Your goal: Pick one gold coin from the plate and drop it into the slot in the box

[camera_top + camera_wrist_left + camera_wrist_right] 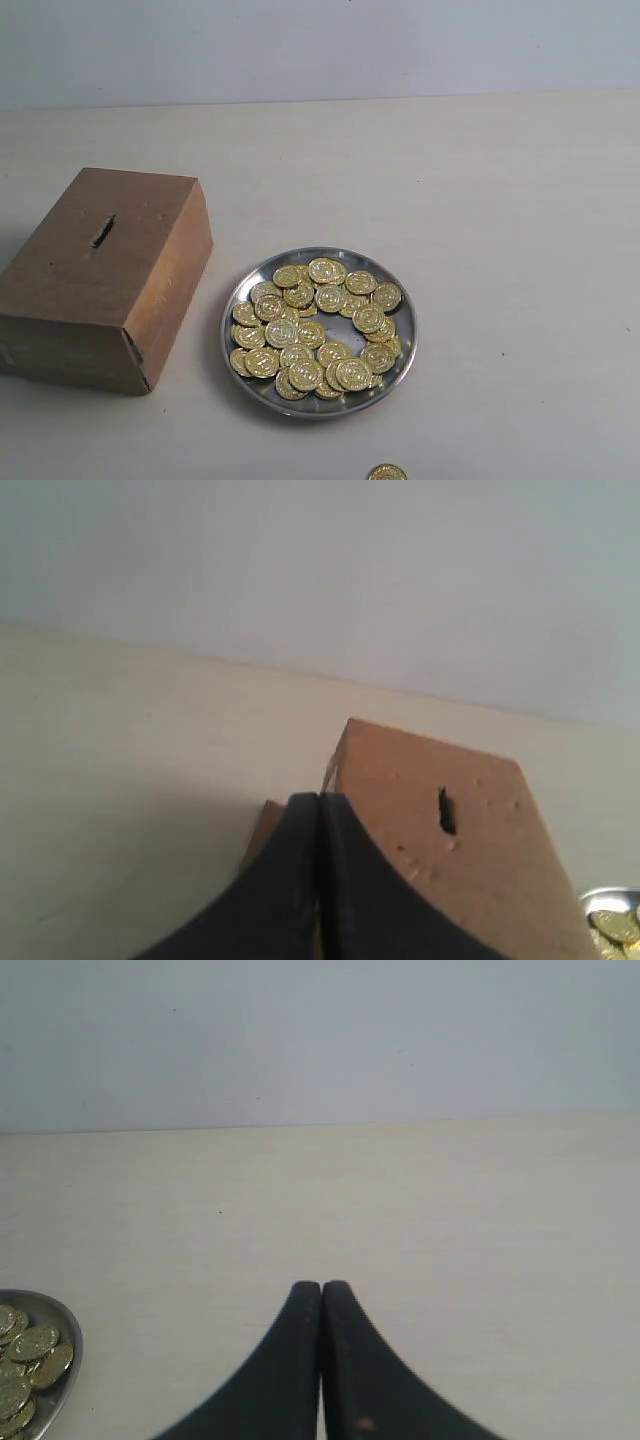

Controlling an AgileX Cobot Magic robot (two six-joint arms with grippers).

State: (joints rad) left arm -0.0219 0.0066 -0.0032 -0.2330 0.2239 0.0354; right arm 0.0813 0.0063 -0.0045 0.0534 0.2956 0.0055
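Observation:
The round silver plate [243, 292] sits near the front middle of the table, heaped with several gold coins [318, 325]. To its left stands the brown cardboard box [70, 290], its dark slanted slot [103, 231] in the top face. Neither gripper shows in the exterior view. In the left wrist view my left gripper [318, 798] is shut and empty, with the box [480, 880] and slot [446, 811] just beyond its tips. My right gripper [321, 1285] is shut and empty over bare table, the plate's edge [68, 1360] off to one side.
One loose gold coin [387, 472] lies on the table at the front edge, below the plate. A pale wall [320, 45] closes the back of the light tabletop [500, 220].

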